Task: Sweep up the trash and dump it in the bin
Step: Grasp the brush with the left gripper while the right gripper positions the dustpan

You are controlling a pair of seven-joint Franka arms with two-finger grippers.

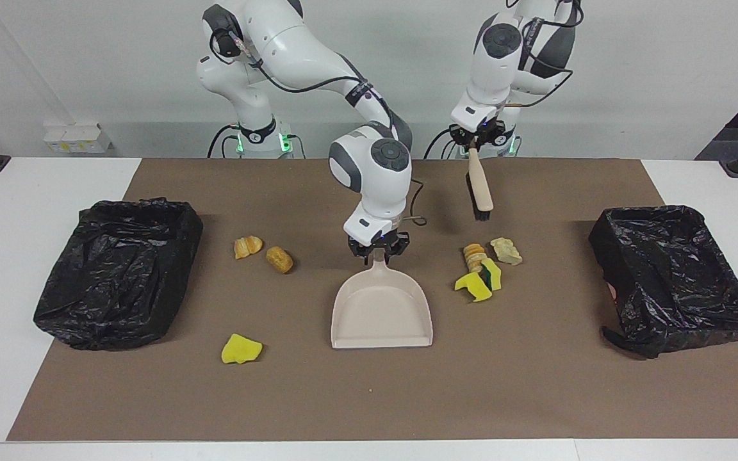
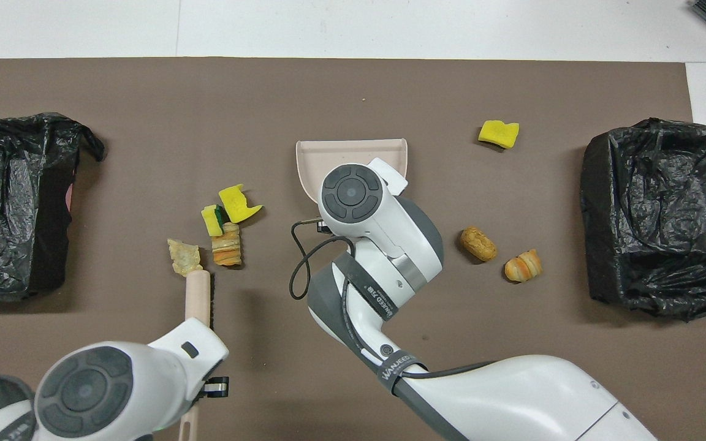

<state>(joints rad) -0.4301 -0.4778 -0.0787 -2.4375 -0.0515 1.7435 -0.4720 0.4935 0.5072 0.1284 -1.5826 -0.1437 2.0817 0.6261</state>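
Right gripper (image 1: 379,251) closing on dustpan (image 1: 382,312) handle, left gripper (image 1: 479,137) on brush (image 1: 479,186); pre-sweep, next drop brush beside sponge/bread scraps (image 1: 485,265).

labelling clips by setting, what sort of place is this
Most likely a robotics lab test bench, not a home: two arms bolted at a white table, a brown mat as work area, and staged trash between two bag-lined bins.
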